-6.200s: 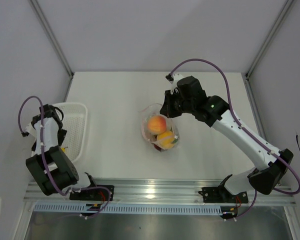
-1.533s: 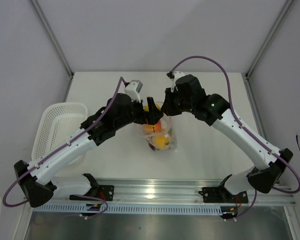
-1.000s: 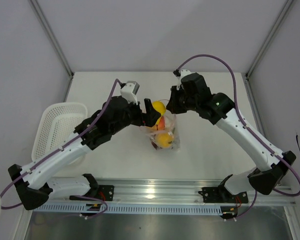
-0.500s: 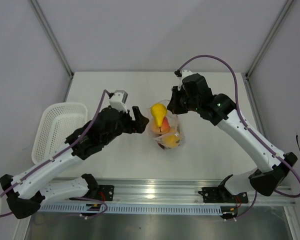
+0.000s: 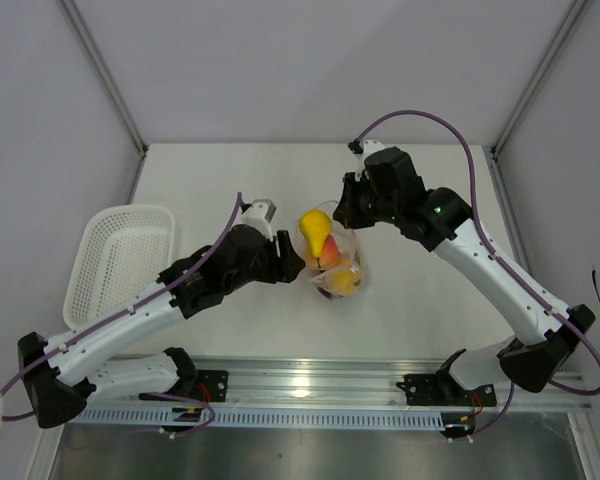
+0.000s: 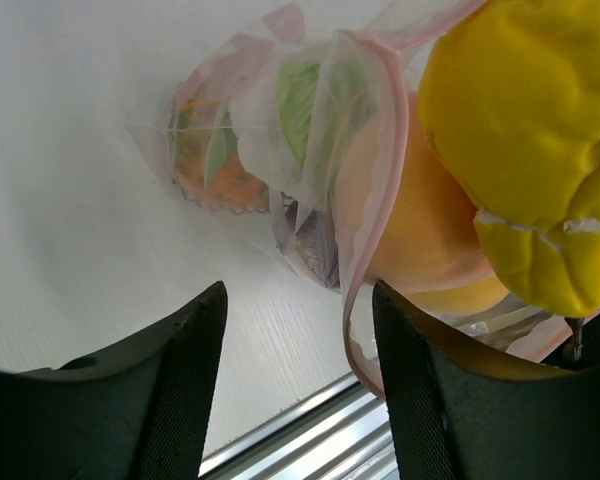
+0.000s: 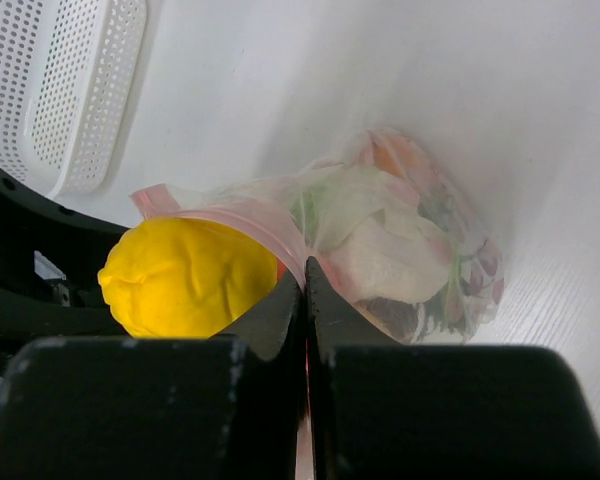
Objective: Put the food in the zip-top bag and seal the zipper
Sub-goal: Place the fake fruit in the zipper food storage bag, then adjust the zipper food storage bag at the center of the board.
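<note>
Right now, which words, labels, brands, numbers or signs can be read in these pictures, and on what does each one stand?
None: no readable text in any of the three views.
The clear bag, the yellow toy fruit and the white basket carry no print or label.
The right arm shows only a small green light, which is a lamp, not a word or number.

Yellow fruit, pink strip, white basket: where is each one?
yellow fruit (image 5: 317, 228), overhead view, its bulging middle.
pink strip (image 6: 400, 130), left wrist view, its curved middle stretch.
white basket (image 5: 115, 255), overhead view, its bare lattice floor.
</note>
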Robot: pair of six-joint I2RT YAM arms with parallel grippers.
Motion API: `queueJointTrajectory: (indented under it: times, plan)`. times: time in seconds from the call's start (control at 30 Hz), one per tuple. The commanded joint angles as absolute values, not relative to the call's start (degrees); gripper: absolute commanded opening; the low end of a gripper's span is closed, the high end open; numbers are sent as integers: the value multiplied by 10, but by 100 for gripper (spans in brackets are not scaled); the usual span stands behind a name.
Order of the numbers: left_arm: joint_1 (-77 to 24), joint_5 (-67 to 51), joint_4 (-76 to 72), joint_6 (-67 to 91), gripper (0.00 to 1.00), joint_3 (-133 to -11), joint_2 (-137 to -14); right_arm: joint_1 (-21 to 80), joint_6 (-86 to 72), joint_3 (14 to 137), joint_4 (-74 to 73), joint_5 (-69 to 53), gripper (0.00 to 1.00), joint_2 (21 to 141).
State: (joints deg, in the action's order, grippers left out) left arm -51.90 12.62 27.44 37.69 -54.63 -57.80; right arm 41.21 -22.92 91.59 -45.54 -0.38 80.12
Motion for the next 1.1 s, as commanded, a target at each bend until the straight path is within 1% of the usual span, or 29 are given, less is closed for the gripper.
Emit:
queueJointTrajectory:
  times: [0.0,0.03,0.1,0.13,0.2,0.23,0.27,0.33,0.37,0.5,0.53,0.6,0.63,0.67,0.7,0.8,0.83,0.97,1.07]
  plan:
    - [-523,92,249,389,61,-573,-603,410,-236,918,-430,-10,0,779]
    - [-523,85,245,394,55,-575,-608,410,-236,918,-430,-10,0,778]
    - [-523,73,238,402,49,-578,-616,411,-235,918,-430,-10,0,779]
    - [-523,71,231,403,37,-577,-617,410,-235,917,-430,-10,0,780]
    - [-523,61,216,407,21,-567,-608,410,-232,916,-431,-10,0,781]
    - [-523,60,210,406,4,-563,-603,410,-231,915,-430,-9,0,783]
    - [-523,53,199,405,1,-560,-597,410,-229,911,-429,-6,0,785]
    - [-521,44,189,389,1,-575,-578,410,-221,907,-430,0,0,789]
    - [-520,40,199,384,1,-583,-574,410,-216,908,-437,22,0,793]
    - [-498,4,235,354,1,-660,-559,410,-189,955,-468,56,0,809]
    - [-491,-16,246,351,1,-709,-565,410,-181,968,-481,64,0,809]
    - [-483,-43,299,340,1,-745,-577,410,-178,999,-490,65,0,806]
    - [-482,-48,315,337,0,-787,-589,410,-181,1005,-497,61,0,802]
    - [-482,-54,327,334,1,-792,-589,411,-183,1007,-496,57,0,798]
    - [-482,-56,328,335,1,-795,-585,412,-185,1004,-491,55,0,793]
    - [-473,-49,307,344,1,-743,-576,407,-193,948,-465,48,0,775]
    - [-467,-56,302,345,0,-705,-578,405,-197,918,-458,47,0,780]
    - [-439,-69,287,343,1,-643,-606,403,-207,861,-423,25,0,787]
    - [-429,-75,281,330,1,-641,-618,403,-194,895,-438,34,0,806]
